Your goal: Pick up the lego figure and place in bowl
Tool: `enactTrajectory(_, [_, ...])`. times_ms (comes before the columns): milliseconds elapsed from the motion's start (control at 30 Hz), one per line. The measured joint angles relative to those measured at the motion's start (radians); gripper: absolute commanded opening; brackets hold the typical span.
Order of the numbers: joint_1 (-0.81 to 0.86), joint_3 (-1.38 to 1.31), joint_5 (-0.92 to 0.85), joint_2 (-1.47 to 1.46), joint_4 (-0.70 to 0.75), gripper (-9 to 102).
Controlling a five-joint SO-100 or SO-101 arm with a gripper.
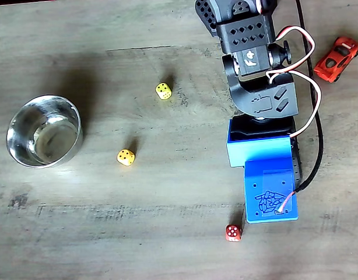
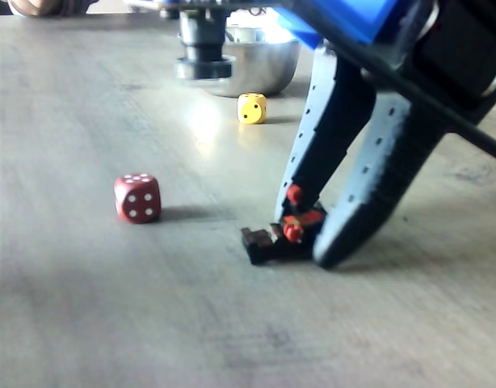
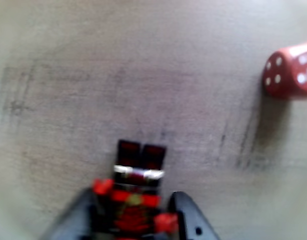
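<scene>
While the arm reaches down over the right side of the worktop in a fixed view from above, its blue housing covers the hand; a low fixed view shows the hand with both fingertips down at the surface, narrowly parted around the lego figure. The figure lies flat on the worktop, torso between the fingers, black legs sticking out to the left. Whether the pads actually press it I cannot tell. The wrist view confirms this: the figure sits at the bottom edge between two dark fingertips, legs pointing away, image blurred.

A red die lies just left of the hand in the top view and well left of the figure in the low view, apart from both. Nothing stands between figure and fingers.

The top view adds two yellow dice mid-worktop, the steel bowl far left, and a red-orange toy car at the upper right. The low view shows the bowl far back, behind one yellow die.
</scene>
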Motion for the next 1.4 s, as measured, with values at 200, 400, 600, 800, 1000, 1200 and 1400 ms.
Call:
enactTrajectory(200, [-0.002, 0.0, 0.0, 0.0, 0.0, 1])
enactTrajectory(400, [-0.002, 0.0, 0.0, 0.0, 0.0, 1])
enactTrajectory(600, [0.002, 0.0, 0.0, 0.003, 0.0, 1])
enactTrajectory(800, [0.08, 0.0, -0.002, 0.107, 0.0, 1])
enactTrajectory(1000, [0.222, 0.0, -0.006, 0.221, 0.0, 1])
enactTrajectory(1200, [0.434, 0.0, -0.006, 0.29, 0.0, 1])
enactTrajectory(1400, [0.653, 0.0, -0.006, 0.293, 0.0, 1])
